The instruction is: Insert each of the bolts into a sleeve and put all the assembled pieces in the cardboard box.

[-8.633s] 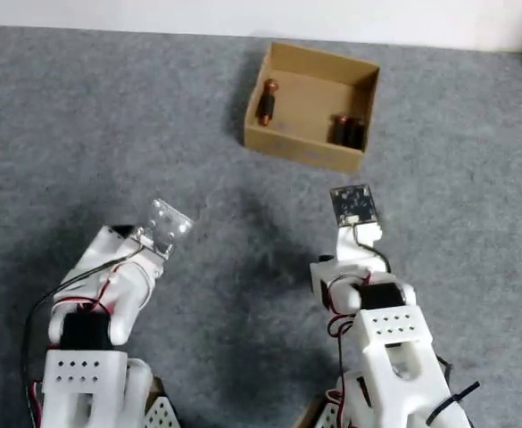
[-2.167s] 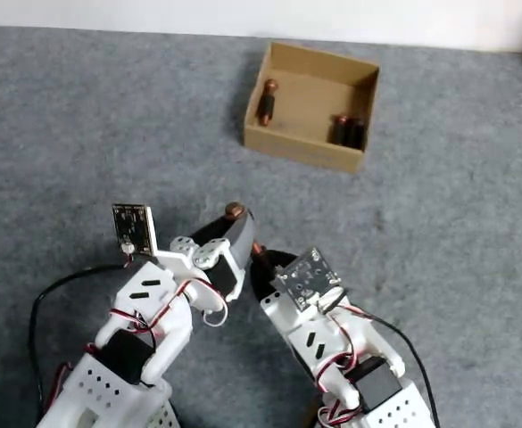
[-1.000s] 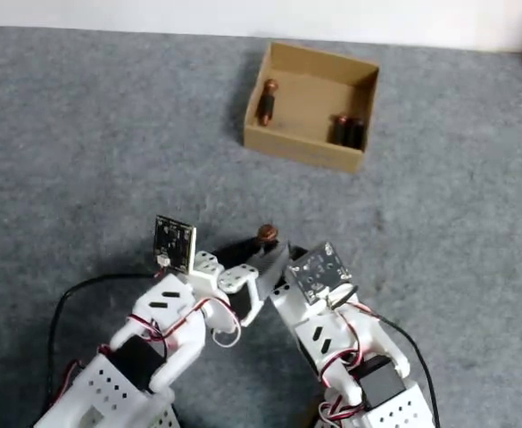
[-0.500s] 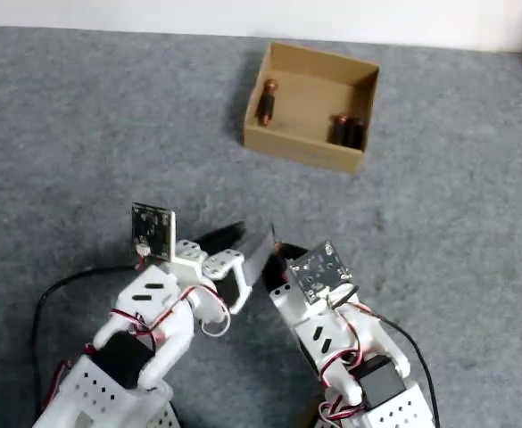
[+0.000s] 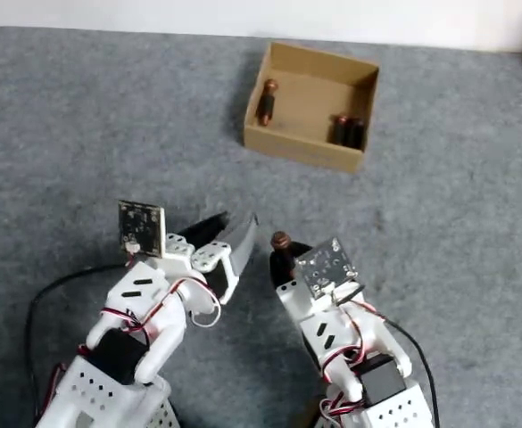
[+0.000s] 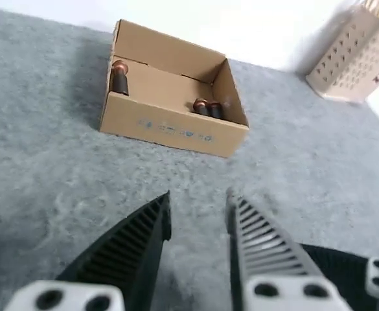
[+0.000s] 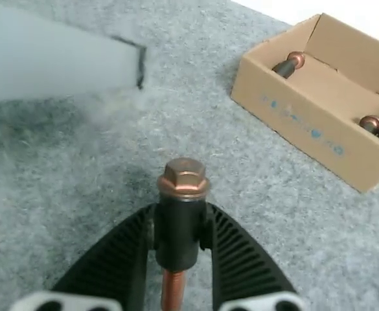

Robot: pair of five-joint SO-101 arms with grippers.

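While the left gripper [image 6: 199, 197] stands parted, the right gripper [image 7: 179, 225] clamps a sleeved bolt [image 7: 183, 180].

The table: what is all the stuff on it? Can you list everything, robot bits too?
cardboard box: 1, brown, at the far side of the mat, open top.
pieces in the box: 3, black sleeves with copper bolts; one by the box's left wall, two together in its right corner.
held piece: 1, black sleeve with a copper bolt, upright in the right gripper.
mat: 1, grey, fuzzy, under everything.
holder: 1, beige with holes, off past the box.
left gripper: 1, black fingers, open, nothing in it, over the mat.
right gripper: 1, black fingers, shut on the held piece.
arms: 2, white, side by side at the near edge.
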